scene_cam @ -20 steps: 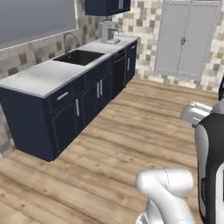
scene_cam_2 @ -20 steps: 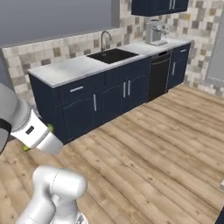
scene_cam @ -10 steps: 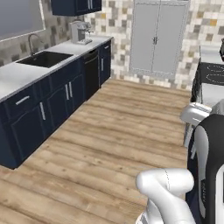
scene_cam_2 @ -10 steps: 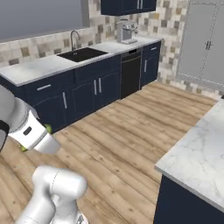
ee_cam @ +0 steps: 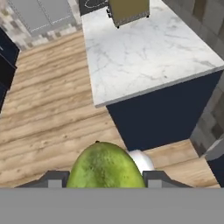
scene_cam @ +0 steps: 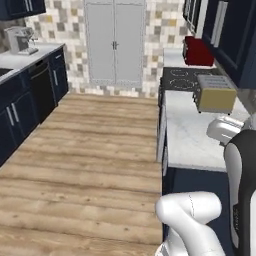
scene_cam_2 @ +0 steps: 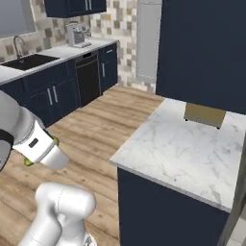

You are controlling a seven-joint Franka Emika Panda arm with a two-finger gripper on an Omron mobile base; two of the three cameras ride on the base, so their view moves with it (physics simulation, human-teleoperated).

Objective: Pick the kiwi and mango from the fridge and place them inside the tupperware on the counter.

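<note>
Mango (ee_cam: 105,166) clenched in hand (ee_cam: 105,179) in hand view, marble counter (ee_cam: 144,52) below, toaster (scene_cam: 215,93) in left base view

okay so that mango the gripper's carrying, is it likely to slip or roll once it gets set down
The mango looks smooth and rounded, so it could slip between the gripper fingers. With no flat side, it would probably roll if set on the flat marble counter.

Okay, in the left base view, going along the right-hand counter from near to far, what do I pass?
Bare marble counter → yellow-tan toaster → black stovetop → red appliance at the far end.
</note>
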